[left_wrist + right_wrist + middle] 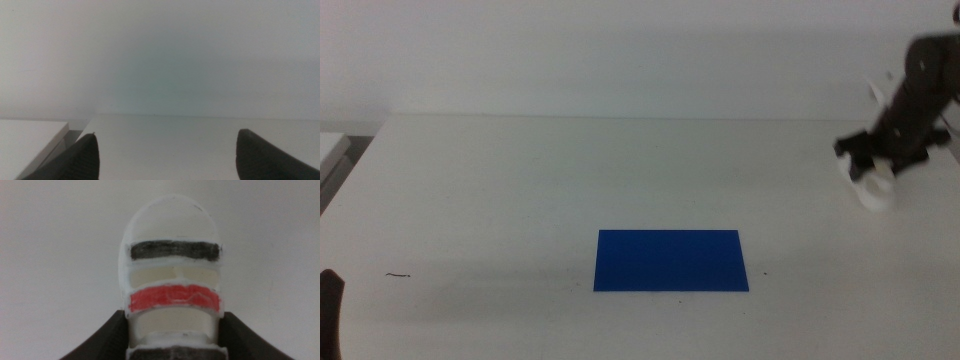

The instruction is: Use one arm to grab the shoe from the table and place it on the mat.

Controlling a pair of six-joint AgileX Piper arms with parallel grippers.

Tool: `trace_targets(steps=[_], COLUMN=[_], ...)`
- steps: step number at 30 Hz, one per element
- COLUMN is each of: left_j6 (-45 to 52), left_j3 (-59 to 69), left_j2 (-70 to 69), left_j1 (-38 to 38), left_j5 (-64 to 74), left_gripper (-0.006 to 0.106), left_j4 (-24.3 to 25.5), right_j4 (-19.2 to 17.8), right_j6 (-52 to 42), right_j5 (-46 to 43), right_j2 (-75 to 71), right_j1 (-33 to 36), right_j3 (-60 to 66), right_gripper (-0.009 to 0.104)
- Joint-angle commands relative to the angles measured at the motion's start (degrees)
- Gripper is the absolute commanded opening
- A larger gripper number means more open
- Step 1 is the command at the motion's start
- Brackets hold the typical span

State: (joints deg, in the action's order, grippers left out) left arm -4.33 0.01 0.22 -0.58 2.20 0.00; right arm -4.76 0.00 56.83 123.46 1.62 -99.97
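Note:
The white shoe with two black straps and one red strap fills the right wrist view, toe pointing away from the wrist. My right gripper has a dark jaw against each side of its heel end and is shut on it. In the middle view the right arm comes in at the far right, with the gripper over the shoe near the table's right edge; I cannot tell whether the shoe is lifted. The dark-blue mat lies flat at the front middle, well left of the shoe. My left gripper is open and empty, waiting at the bottom left.
The white table spans the view, with a plain wall behind. A small dark mark lies near the front left. Another white surface stands beyond the table's left edge.

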Motion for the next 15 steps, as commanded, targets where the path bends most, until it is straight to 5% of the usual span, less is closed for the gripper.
trace_targets(steps=[1,15], left_j6=[-0.1,-0.1], left_j3=[0.0,0.0], left_j2=[-0.2,-0.2], left_j1=[0.0,0.0], left_j5=[-0.6,-0.6], left_gripper=[0.094,0.094], left_j4=[0.0,0.0], right_j4=[-1.1,-2.2], right_j6=[1.1,19.9], right_j5=[3.3,9.5], right_j2=[-4.4,-6.3], right_j1=[3.7,32.8], right_j3=[-2.5,-6.4], right_gripper=[0.019,0.019])
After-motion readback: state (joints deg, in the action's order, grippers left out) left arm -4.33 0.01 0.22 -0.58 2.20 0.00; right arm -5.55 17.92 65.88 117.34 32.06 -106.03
